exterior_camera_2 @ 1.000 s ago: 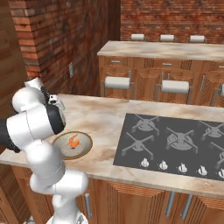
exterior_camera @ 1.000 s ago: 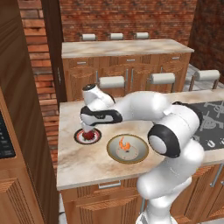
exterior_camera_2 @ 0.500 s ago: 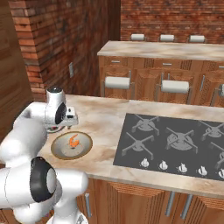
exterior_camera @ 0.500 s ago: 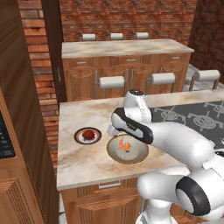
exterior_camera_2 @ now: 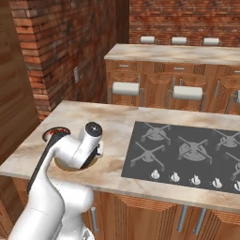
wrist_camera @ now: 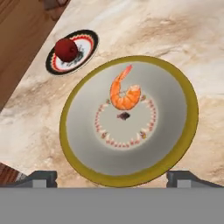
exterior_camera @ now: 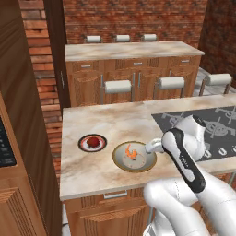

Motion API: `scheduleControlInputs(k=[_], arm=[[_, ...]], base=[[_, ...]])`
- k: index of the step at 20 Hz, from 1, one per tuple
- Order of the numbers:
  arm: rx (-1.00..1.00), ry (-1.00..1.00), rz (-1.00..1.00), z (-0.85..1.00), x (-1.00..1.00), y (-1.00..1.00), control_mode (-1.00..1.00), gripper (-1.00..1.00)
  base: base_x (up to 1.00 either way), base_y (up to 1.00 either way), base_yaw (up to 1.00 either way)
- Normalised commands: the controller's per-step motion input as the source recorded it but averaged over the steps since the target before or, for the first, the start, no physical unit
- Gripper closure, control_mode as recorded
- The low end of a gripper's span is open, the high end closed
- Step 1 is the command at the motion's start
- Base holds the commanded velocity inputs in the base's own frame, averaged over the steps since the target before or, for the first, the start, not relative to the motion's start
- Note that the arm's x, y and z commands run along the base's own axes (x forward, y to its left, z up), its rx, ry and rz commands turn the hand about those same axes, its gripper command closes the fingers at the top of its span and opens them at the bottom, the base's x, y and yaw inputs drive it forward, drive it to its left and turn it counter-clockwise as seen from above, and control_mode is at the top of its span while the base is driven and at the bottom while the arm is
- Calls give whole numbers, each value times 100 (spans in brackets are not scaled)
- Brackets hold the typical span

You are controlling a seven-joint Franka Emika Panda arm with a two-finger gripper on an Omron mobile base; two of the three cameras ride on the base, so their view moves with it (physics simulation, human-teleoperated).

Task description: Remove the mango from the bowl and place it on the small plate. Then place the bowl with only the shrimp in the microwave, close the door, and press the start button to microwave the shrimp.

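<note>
The mango (wrist_camera: 65, 49) lies on the small plate (wrist_camera: 85, 43), left of the bowl (wrist_camera: 131, 159) on the counter. Inside the gold-rimmed bowl, the orange shrimp (wrist_camera: 124, 94) is alone. My gripper (wrist_camera: 113, 179) hangs open just above the bowl's near rim, one fingertip on each side, holding nothing. From the left base, the gripper (exterior_camera: 153, 148) sits at the right edge of the bowl (exterior_camera: 120, 162), with the shrimp (exterior_camera: 131, 152), plate (exterior_camera: 84, 144) and mango (exterior_camera: 93, 140) to its left. A sliver of the microwave (exterior_camera: 5, 145) shows at the far left. Its door is out of view.
A black cooktop (exterior_camera_2: 187, 150) fills the counter's right half, with knobs along its front. Tall wooden cabinetry (exterior_camera: 23, 115) and a brick wall stand to the left. Stools (exterior_camera: 117, 86) and a second counter (exterior_camera: 129, 50) lie beyond.
My arm swung right from over the small plate to over the bowl and came down at its right rim. The jaws stayed open. The mango stayed on the plate.
</note>
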Motion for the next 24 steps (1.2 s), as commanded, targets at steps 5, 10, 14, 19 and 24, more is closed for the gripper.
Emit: scheduleControlInputs(k=[5, 10, 14, 19, 24], arm=[[28, 13, -12, -2, -20, -96, -100, -100], [24, 14, -6, -23, -5, -62, -100, -100], [17, 14, -4, -18, 2, -11, -100, -100], [10, 16, -7, 23, 24, 9, -100, -100], [4, 19, -7, 42, 24, 0, -100, -100]], base=[[0, 0, 0], [0, 0, 0], [0, 0, 0], [0, 0, 0], [0, 0, 0]])
